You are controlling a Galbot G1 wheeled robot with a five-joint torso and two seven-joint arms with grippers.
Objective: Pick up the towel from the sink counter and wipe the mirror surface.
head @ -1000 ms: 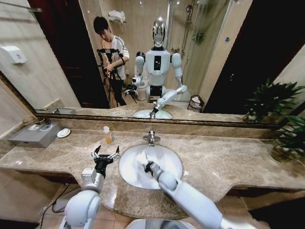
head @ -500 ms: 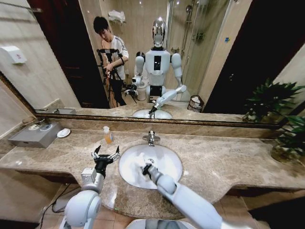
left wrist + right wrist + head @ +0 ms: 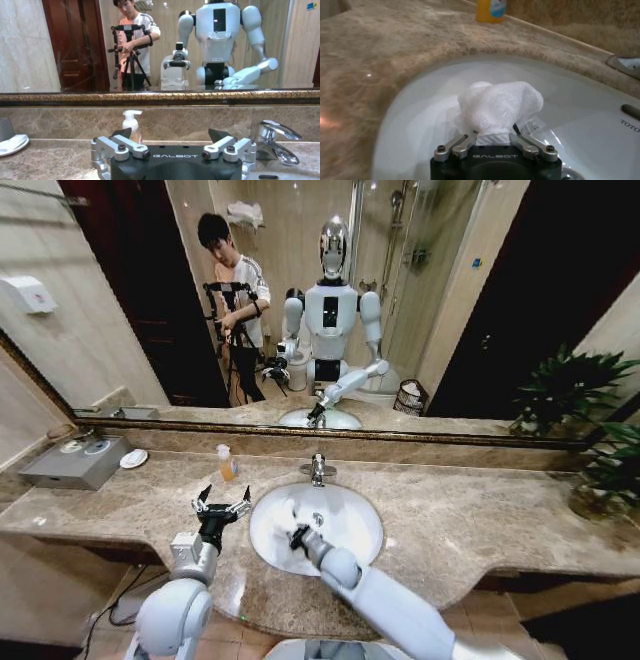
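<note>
I'm looking down at the sink counter (image 3: 470,525), and around the white basin (image 3: 350,525) I see a chrome faucet (image 3: 318,469) at the back rim, an orange soap bottle (image 3: 228,463) just left of it, a small white dish (image 3: 133,458) and a grey tray (image 3: 75,463) far left, and a potted plant (image 3: 605,470) at the right end. The mirror surface (image 3: 470,310) rises behind. My left gripper (image 3: 221,505) hovers over the counter beside the basin, fingers spread wide, nothing between them. My right gripper (image 3: 493,139) sits over the basin, fingers pinched on the towel (image 3: 498,105), which bunches up just beyond the fingertips, above the bowl.
</note>
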